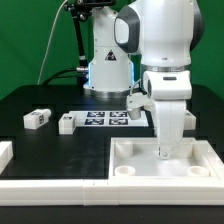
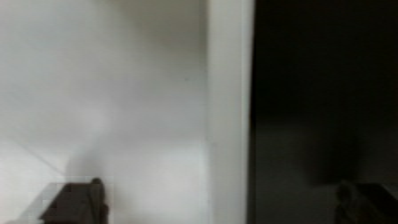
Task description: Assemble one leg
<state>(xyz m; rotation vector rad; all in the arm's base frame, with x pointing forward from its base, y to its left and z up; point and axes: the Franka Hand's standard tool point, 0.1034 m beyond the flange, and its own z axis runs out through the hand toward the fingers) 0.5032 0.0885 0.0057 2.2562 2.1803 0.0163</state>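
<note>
Pincer (image 1: 165,150) is down astride the white panel's rim, fingers spread, nothing held. Nearest clear leg (image 1: 66,123) lies on the dark worktop (image 1: 30,95), toward the exterior view's right, past the marker board (image 1: 105,119). Long axis unclear. Only 1 arm.

**Exterior view.** Bright, diffuse light. The white arm (image 1: 165,40) is close to overexposed, with mild glare on its shell. A blue glow marks the arm's base (image 1: 108,72). The black worktop (image 1: 40,100) around the arm reads dark and matte. The picture is slightly soft.

**Wrist view.** Wholly out of focus, part pale grey and part black. The pincer fingers (image 2: 71,203) are dark smears.
</note>
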